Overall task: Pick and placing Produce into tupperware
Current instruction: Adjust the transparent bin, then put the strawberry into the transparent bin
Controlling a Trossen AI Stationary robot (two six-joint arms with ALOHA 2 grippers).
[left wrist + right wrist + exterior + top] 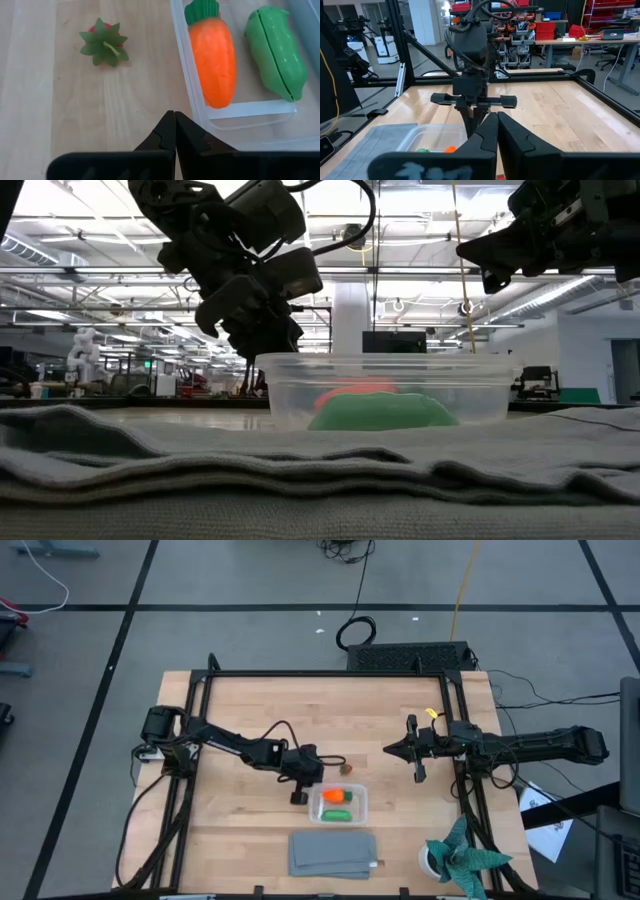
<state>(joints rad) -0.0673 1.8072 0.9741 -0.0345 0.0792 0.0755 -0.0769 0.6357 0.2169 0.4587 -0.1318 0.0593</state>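
Observation:
The clear tupperware stands on the wooden table. An orange carrot with a green top and a green pod lie inside it, side by side. A small reddish piece with a green leafy top rests on the table just beyond the tupperware. My left gripper is shut and hovers beside the tupperware's left wall, touching nothing. My right gripper is shut and waits raised at the table's right side.
A folded grey cloth lies at the near edge, in front of the tupperware. A teal leafy object in a white cup stands at the near right corner. Black frame rails run along the table's far and side edges.

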